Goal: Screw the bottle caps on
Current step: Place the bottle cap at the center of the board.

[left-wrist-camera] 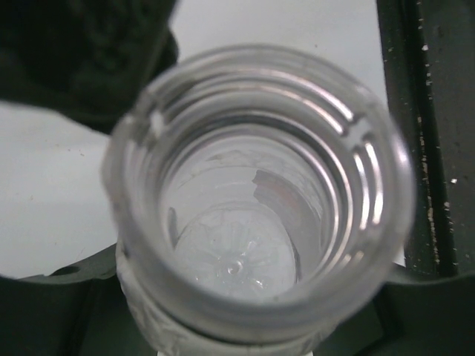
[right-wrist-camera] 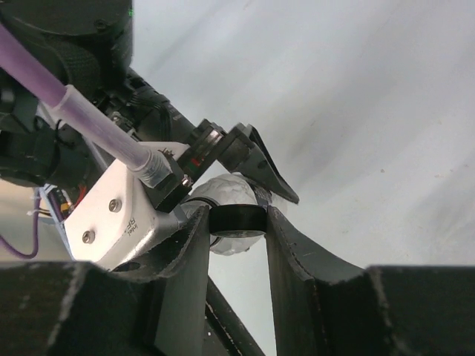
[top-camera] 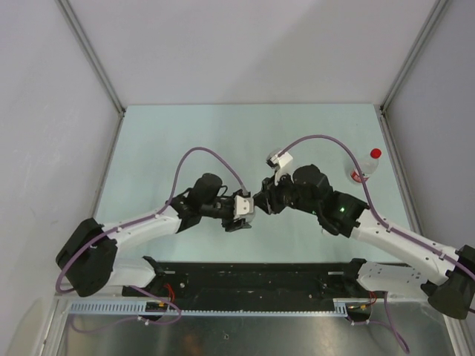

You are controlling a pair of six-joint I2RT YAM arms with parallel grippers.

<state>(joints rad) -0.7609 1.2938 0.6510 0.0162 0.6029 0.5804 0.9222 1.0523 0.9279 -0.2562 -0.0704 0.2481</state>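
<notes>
My left gripper (top-camera: pixel 241 208) is shut on a clear bottle (left-wrist-camera: pixel 256 308). Its open threaded mouth fills the left wrist view, with no cap on it. My right gripper (right-wrist-camera: pixel 237 222) is shut on the black cap (right-wrist-camera: pixel 237 219), pinched flat between both fingers right in front of the bottle's whitish textured body (right-wrist-camera: pixel 234 189). I cannot tell whether cap and bottle touch. Both grippers meet tip to tip at the table's middle, the right gripper (top-camera: pixel 263 202) coming from the right. At the right edge stands another bottle (top-camera: pixel 367 169), with a red label and a red cap (top-camera: pixel 375 153) on top.
The pale green table (top-camera: pixel 185 141) is walled by grey panels and metal posts on three sides. A black strip and a cable rail (top-camera: pixel 245 304) run along the near edge by the arm bases. Purple cables arch over both wrists.
</notes>
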